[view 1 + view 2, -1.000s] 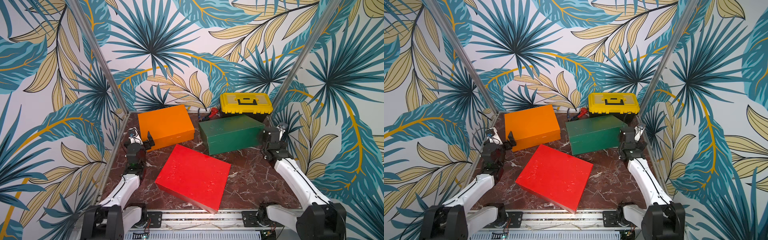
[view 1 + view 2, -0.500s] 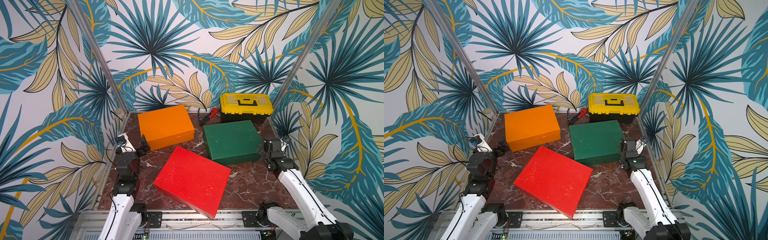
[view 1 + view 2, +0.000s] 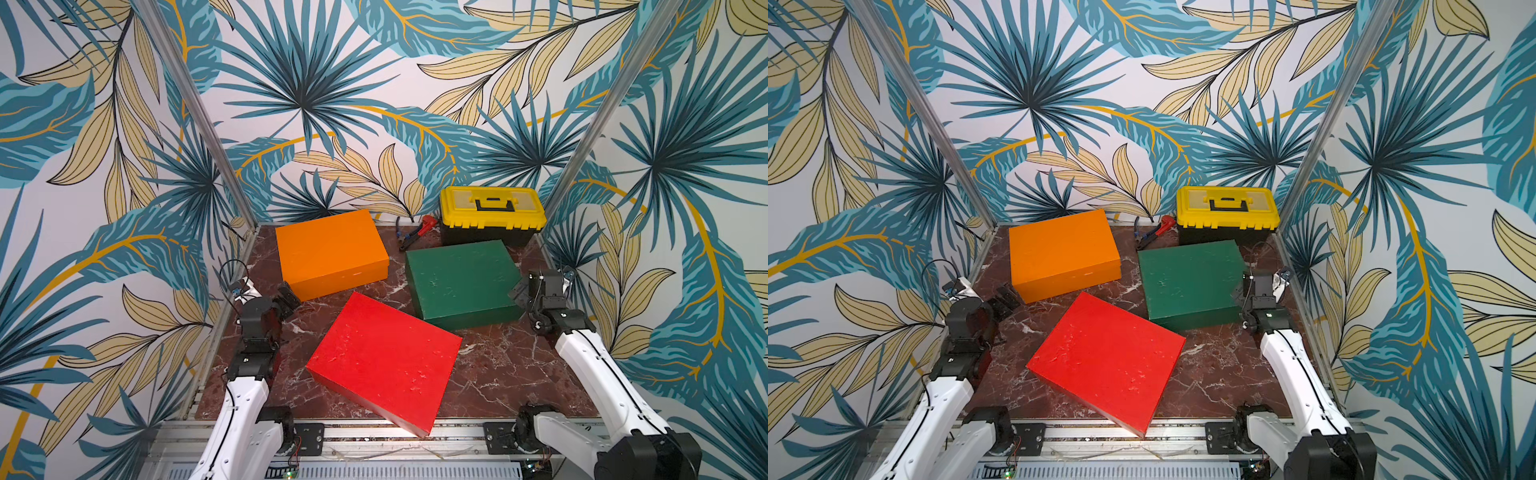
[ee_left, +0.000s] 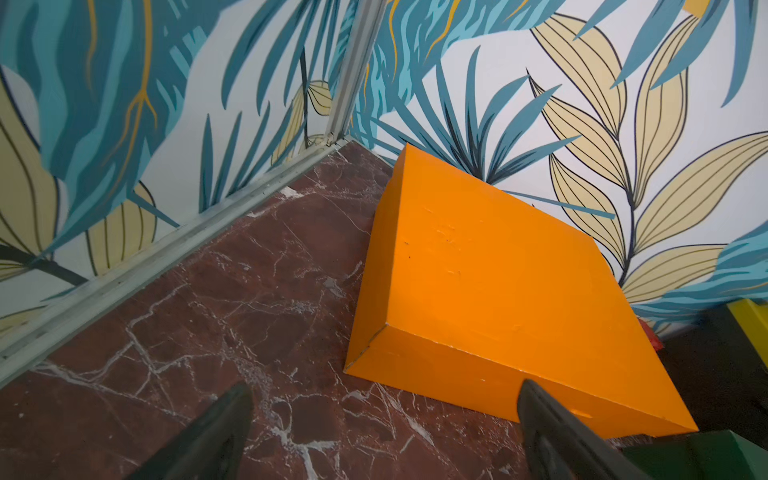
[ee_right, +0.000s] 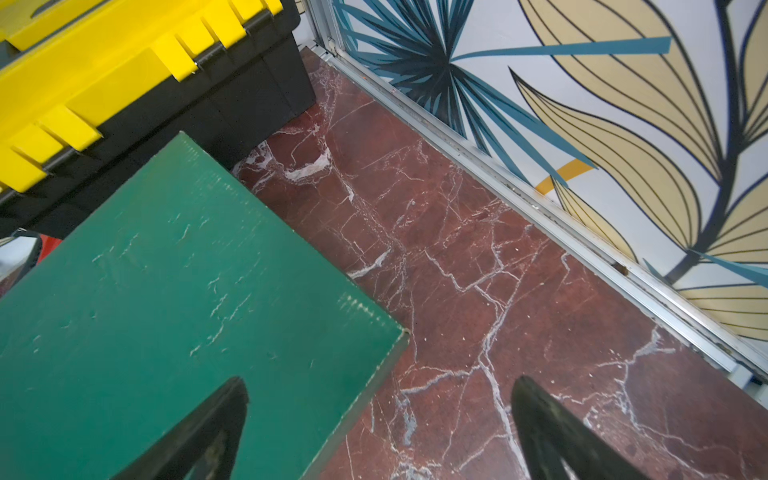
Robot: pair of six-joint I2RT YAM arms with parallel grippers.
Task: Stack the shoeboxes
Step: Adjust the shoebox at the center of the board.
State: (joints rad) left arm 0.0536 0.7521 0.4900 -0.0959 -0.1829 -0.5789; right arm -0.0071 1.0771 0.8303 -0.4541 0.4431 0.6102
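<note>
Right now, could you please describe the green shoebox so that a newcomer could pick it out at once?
Find the yellow-lidded toolbox at the back of the marble table. The green shoebox lies flat just in front of it. It alone is dark green; the orange shoebox and the red shoebox lie further left.

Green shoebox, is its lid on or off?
On: the green shoebox shows a closed, scuffed top in both top views, with no opening visible.
</note>
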